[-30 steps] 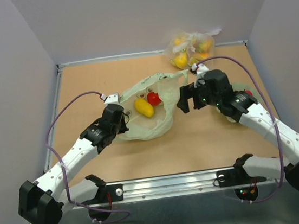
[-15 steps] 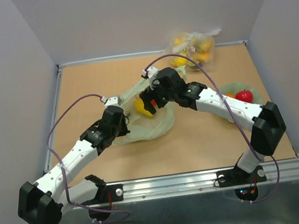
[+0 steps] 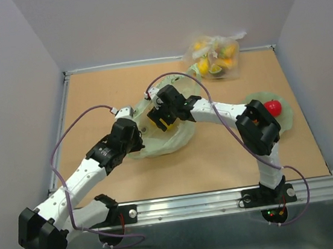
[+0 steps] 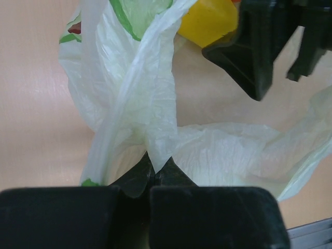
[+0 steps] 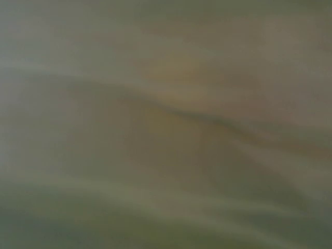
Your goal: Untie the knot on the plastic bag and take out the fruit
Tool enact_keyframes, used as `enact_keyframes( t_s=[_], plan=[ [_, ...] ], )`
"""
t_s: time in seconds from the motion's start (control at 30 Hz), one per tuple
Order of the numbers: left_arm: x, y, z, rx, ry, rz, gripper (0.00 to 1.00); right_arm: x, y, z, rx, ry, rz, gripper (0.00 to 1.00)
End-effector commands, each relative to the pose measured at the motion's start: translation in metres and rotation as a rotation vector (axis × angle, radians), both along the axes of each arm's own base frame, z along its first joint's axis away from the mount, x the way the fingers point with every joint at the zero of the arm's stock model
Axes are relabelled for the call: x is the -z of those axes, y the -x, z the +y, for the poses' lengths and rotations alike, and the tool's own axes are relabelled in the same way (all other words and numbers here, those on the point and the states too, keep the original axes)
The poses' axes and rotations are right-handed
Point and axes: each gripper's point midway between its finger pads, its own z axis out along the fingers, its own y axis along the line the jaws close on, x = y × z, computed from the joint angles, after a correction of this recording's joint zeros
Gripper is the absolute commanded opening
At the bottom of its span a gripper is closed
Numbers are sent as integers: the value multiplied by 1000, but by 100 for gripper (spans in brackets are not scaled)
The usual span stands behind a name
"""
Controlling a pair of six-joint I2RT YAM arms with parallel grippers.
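Top external view: the left gripper [image 3: 138,139] is clamped on the near rim of the pale green plastic bag [image 3: 172,143], which lies slack and open-mouthed at mid-table. The right arm reaches across from the right side, and the right gripper [image 3: 161,120] hangs over the bag's mouth, directly above the yellow mango [image 3: 165,123] inside. Well to the right, a red apple [image 3: 272,107] sits on a green plate [image 3: 288,119], clear of the bag. A clear bag of yellow fruit [image 3: 213,52] rests against the back wall, on the back edge of the brown table [image 3: 219,154].

Left wrist view: the left fingers are pinched tight on a gather of thin bag film, with one handle loop [image 4: 129,88] running away from them across the tabletop. Beyond, the right gripper's black fingers stand apart, with bare table showing between them; the mango lies against the outer side of one. Whether it is touched cannot be told.

Right wrist view: a grey-green blur with a faint yellowish patch; nothing can be made out.
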Motion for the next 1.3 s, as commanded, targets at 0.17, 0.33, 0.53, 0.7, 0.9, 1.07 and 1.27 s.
enact_keyframes(
  t_s=[0.17, 0.33, 0.53, 0.7, 0.9, 1.07, 1.27],
  plan=[
    [4, 10, 3, -4, 28, 15, 0, -2, -36, 31, -24, -26, -105, 74],
    [4, 12, 4, -11, 36, 15, 0, 24, -37, 31, -10, -4, -76, 62],
    [5, 12, 6, -20, 39, 10, 0, 17, -30, 31, -19, -31, -69, 9],
    [4, 10, 9, -35, 28, -1, 0, -15, -15, 28, -32, -98, -65, 0],
    [-2, 3, 15, -74, 14, -35, 0, -71, 22, 20, -82, -233, -48, 0],
    [-6, -4, 13, -72, 1, -45, 0, -110, 49, 13, -85, -340, -18, 0],
    [-9, -11, 16, -89, -28, -58, 0, -162, 72, -10, -39, -446, -44, 1]
  ],
)
